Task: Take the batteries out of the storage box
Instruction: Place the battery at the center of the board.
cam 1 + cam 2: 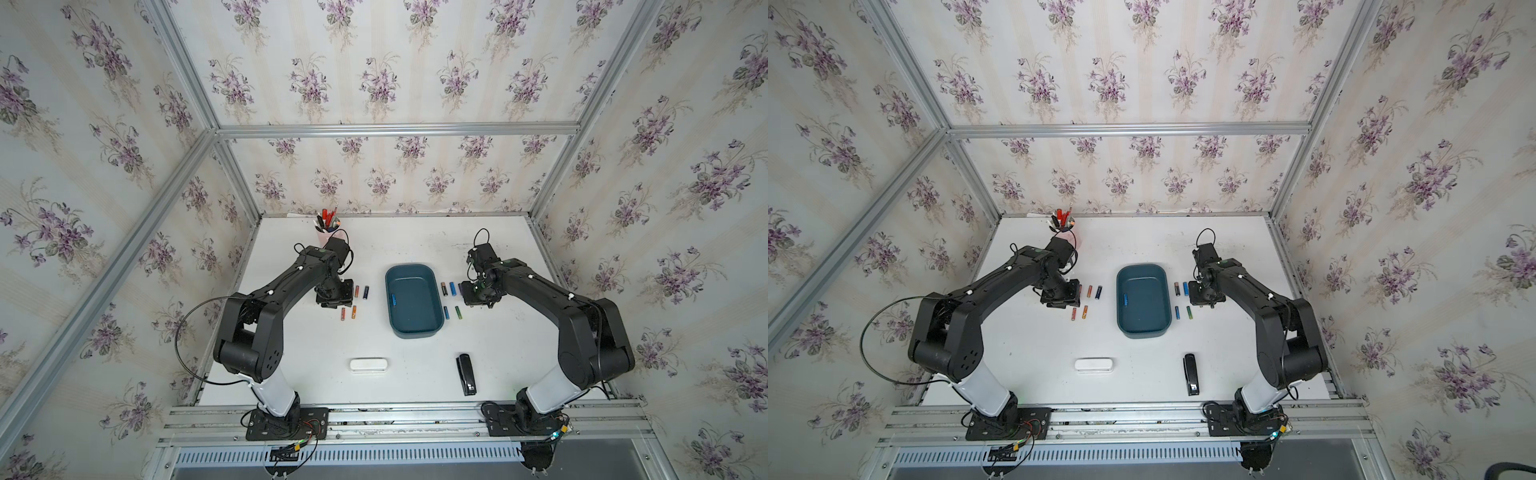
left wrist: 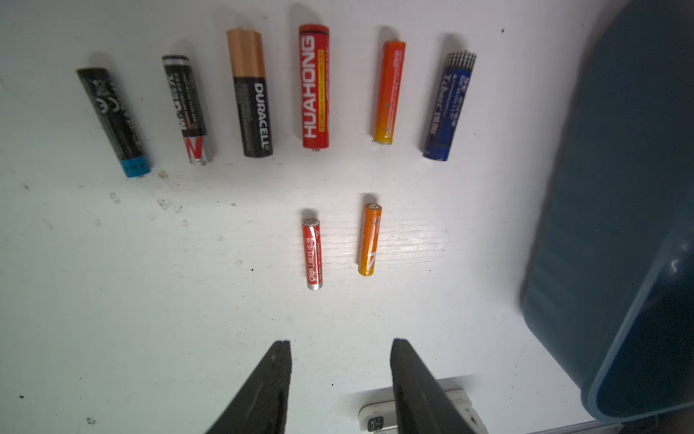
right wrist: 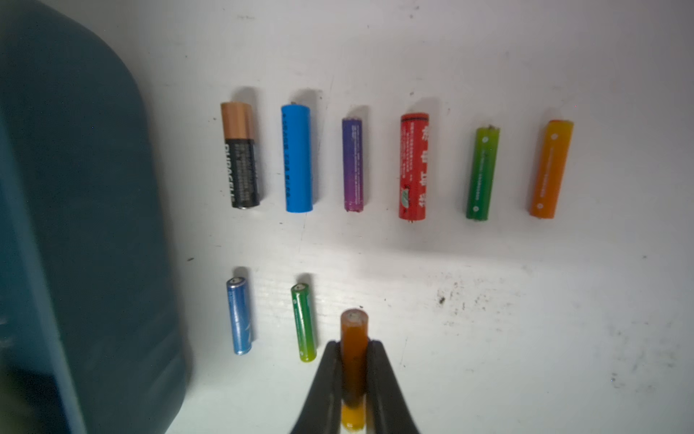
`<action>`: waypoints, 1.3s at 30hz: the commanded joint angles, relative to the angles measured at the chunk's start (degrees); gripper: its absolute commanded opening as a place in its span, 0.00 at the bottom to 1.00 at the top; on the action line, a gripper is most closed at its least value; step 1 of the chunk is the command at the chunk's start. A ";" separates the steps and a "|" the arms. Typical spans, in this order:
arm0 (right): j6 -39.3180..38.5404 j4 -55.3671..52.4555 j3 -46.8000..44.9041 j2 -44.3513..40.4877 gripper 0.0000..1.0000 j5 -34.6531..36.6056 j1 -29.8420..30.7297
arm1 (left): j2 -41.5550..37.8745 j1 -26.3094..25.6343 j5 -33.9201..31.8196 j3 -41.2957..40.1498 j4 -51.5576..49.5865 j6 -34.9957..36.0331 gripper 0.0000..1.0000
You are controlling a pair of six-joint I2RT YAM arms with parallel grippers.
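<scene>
top views: storage box (image 1: pixel 415 332) stands upright mid-counter (image 1: pixel 415 374), between the two arms. one blue battery (image 1: pixel 393 298) lies flat on its floor, close to the wall on the left arm's side. nothing else seen inside. rows of batteries (image 1: pixel 366 291) lie on the counter either side of the box, near it but apart. both sets of jaws are hidden under the wrists here.

left wrist: left jaws apart, nothing between them, over bare counter just short of a small red battery (image 2: pixel 313 253). box wall at the frame edge.

right wrist: right jaws clamped on an orange battery (image 3: pixel 353 349), gripped across the barrel, its length running along the jaws and one end poking past the tips. it sits beside a small green battery (image 3: pixel 304 323). cannot tell whether it touches the counter.

handling, judged: batteries are rigid, light, smooth-sleeved cylinders. they will not crush, but they roll and can squirt out of a skewed pinch. take hold across the barrel near mid-length, jaws square to it. the blue one runs along the wall, so one jaw must drop into the narrow gap there. likely tight. risk: a jaw catches the rim and drags the light box.
</scene>
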 commanded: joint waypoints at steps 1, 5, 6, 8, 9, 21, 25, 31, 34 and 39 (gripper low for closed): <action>-0.49 3.56 -1.26 0.78 0.12 -0.28 -0.47 | 0.60 -0.37 -0.15 0.64 -1.24 0.07 0.49; -0.32 4.35 -2.09 1.40 0.12 -0.84 -0.49 | 1.07 -0.76 -0.15 0.90 -1.26 -0.09 0.49; -0.24 4.52 -2.28 1.65 0.12 -0.99 -0.50 | 1.26 -0.89 -0.15 1.01 -1.27 -0.07 0.49; -0.12 5.03 -3.03 1.91 0.12 -1.00 -0.55 | 1.43 -1.10 -0.15 1.10 -1.20 -0.14 0.49; -0.14 5.41 -3.40 2.17 0.12 -1.09 -0.54 | 1.58 -1.14 -0.15 1.15 -1.17 -0.15 0.49; -0.22 6.46 -5.62 4.30 0.15 -1.22 -0.56 | 3.19 -2.03 -0.37 4.67 -2.35 0.37 0.49; -0.20 6.27 -5.10 4.41 0.20 -0.92 -0.56 | 3.11 -2.26 -0.45 4.68 -2.43 0.19 0.49; -0.30 4.45 -2.54 4.31 0.26 -0.84 -0.56 | 3.49 -2.42 -0.81 5.58 -3.12 0.54 0.50; -0.27 3.28 -1.06 4.17 0.29 -0.74 -0.56 | 3.35 -2.50 -0.94 6.67 -3.82 0.62 0.50; -0.21 0.92 2.17 2.59 0.34 -1.63 -0.56 | 2.88 -3.03 -1.12 10.04 -5.91 0.62 0.50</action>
